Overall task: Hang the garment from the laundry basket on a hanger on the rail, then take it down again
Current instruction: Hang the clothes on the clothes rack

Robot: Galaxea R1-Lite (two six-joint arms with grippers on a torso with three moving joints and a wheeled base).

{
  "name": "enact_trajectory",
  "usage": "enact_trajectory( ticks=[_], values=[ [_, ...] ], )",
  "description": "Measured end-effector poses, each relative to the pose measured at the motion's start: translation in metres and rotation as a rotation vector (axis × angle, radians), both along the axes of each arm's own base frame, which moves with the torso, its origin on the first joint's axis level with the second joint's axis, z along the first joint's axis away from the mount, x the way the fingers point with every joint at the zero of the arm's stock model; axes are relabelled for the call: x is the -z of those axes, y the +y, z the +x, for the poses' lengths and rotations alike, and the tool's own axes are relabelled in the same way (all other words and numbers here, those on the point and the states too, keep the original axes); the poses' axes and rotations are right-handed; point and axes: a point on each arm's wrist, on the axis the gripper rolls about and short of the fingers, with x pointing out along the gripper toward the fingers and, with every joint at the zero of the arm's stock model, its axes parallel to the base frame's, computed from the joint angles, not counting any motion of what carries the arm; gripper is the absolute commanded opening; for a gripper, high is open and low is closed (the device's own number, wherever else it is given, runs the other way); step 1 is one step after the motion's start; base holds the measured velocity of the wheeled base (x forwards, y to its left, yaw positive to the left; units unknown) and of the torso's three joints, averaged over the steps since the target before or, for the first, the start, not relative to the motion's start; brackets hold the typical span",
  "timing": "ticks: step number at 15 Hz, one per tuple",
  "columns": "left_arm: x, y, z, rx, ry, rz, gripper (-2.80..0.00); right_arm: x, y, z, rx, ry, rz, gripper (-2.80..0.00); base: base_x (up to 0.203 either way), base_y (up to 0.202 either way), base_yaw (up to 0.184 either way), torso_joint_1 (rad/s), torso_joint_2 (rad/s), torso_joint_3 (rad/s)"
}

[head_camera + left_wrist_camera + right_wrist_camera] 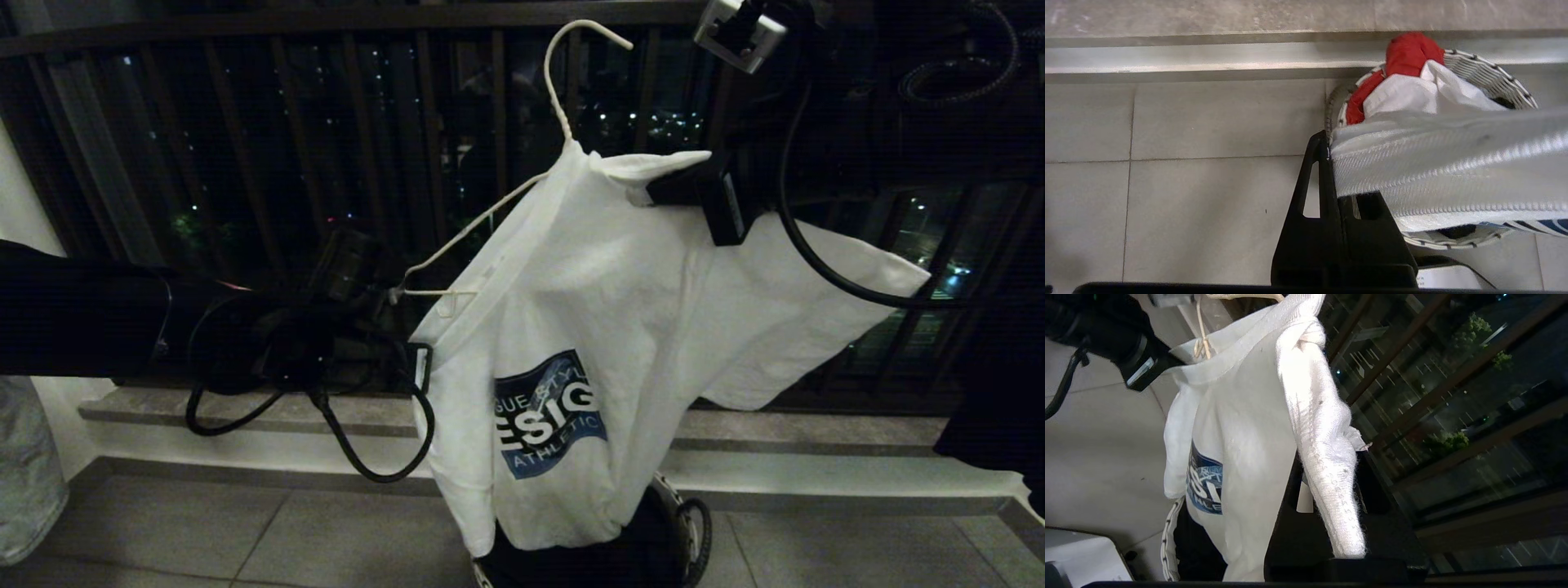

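The garment [588, 310], a white T-shirt with a blue chest print, hangs in the air between my two grippers, its lower end dipping into the laundry basket [690, 531]. My right gripper [665, 192] is shut on its ribbed collar [1327, 477] up high. My left gripper [418, 363] is lower and is shut on a stitched edge of the shirt [1433, 171]. The white wire hanger [490, 216] sticks out of the neck opening, hook up and free in the air, one arm bare outside the cloth. The rail is out of view.
The dark balcony railing [269, 147] and a stone ledge [245, 412] run behind. Below lies a grey tiled floor [1208, 122]. The basket rim [1490, 73] holds a red cloth [1408, 53]. A pale grey-blue garment [28, 474] hangs at the far left.
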Motion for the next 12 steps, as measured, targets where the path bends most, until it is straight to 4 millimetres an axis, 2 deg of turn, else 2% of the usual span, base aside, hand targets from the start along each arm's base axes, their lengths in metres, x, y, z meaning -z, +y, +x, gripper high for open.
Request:
enact_trajectory(
  ticks=[4, 12],
  values=[
    [-0.005, 0.003, -0.003, 0.017, -0.004, -0.024, -2.8, -0.001, -0.001, 0.001, 0.004, -0.006, 0.003, -2.8, 0.0, 0.0, 0.0, 0.0, 0.0, 0.0],
    [-0.031, 0.044, 0.004, -0.04, -0.07, -0.088, -2.8, 0.0, -0.002, 0.003, 0.013, -0.018, 0.008, -2.8, 0.0, 0.0, 0.0, 0.0, 0.0, 0.0]
  ],
)
